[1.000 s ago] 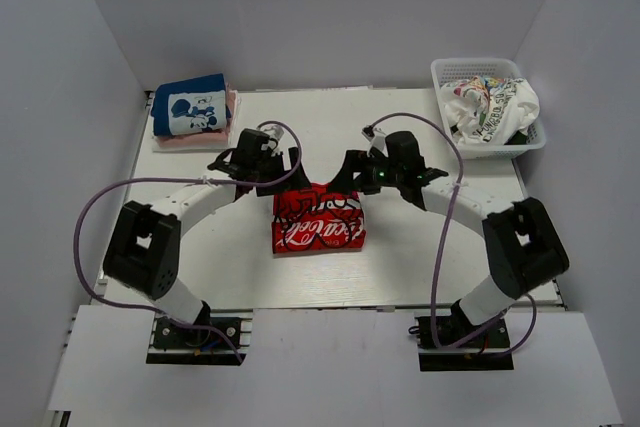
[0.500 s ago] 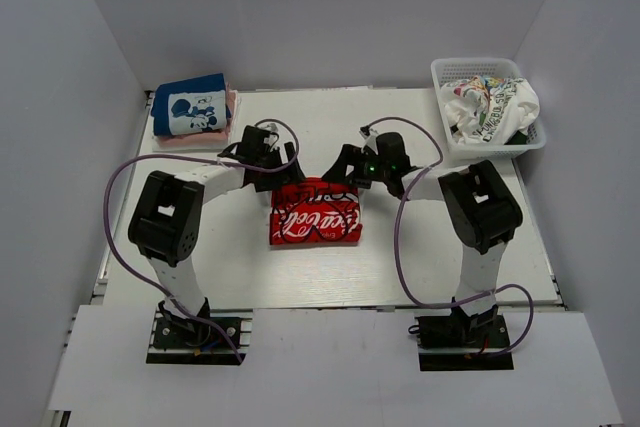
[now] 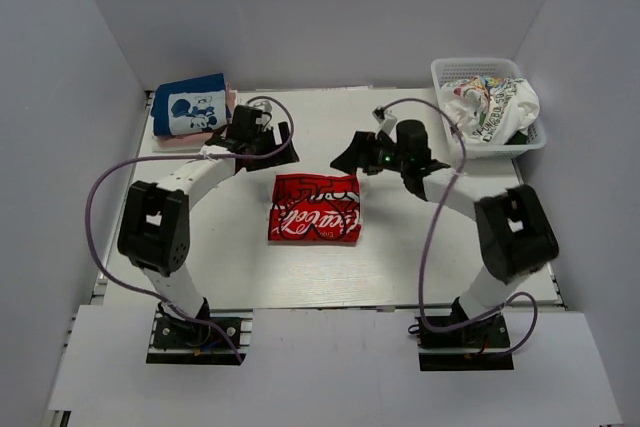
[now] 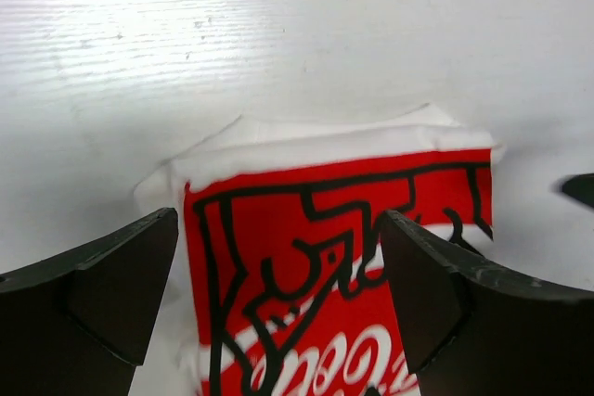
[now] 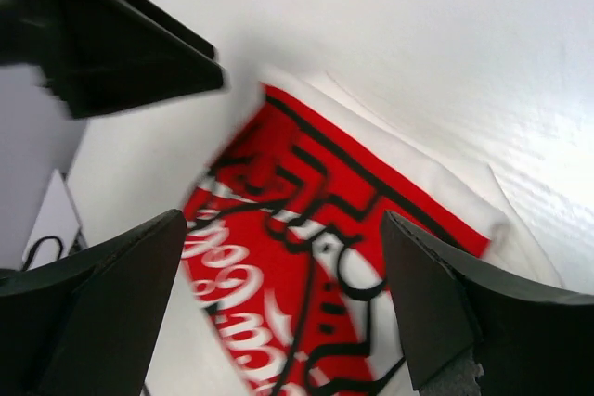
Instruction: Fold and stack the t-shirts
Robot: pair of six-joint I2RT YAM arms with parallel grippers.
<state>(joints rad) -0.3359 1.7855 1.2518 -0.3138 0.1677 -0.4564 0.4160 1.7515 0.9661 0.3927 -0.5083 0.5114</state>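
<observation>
A folded white t-shirt with a red Coca-Cola print point(image 3: 314, 206) lies flat in the middle of the table; it also shows in the left wrist view point(image 4: 343, 257) and the right wrist view point(image 5: 316, 266). My left gripper point(image 3: 282, 156) is open and empty, above the shirt's far left corner. My right gripper point(image 3: 350, 159) is open and empty, above its far right corner. A folded blue t-shirt with a cartoon-mouse panel point(image 3: 190, 107) lies on a folded pink one point(image 3: 231, 102) at the far left. Crumpled white t-shirts with colourful prints point(image 3: 490, 109) fill the basket.
A white plastic mesh basket point(image 3: 448, 71) stands at the far right corner. White walls close in the table on the left, back and right. The arm bases sit at the near edge.
Both grippers have let go of the red-print shirt and drawn back toward the far side, lifting off it. The shirt now lies folded flat on its own.
</observation>
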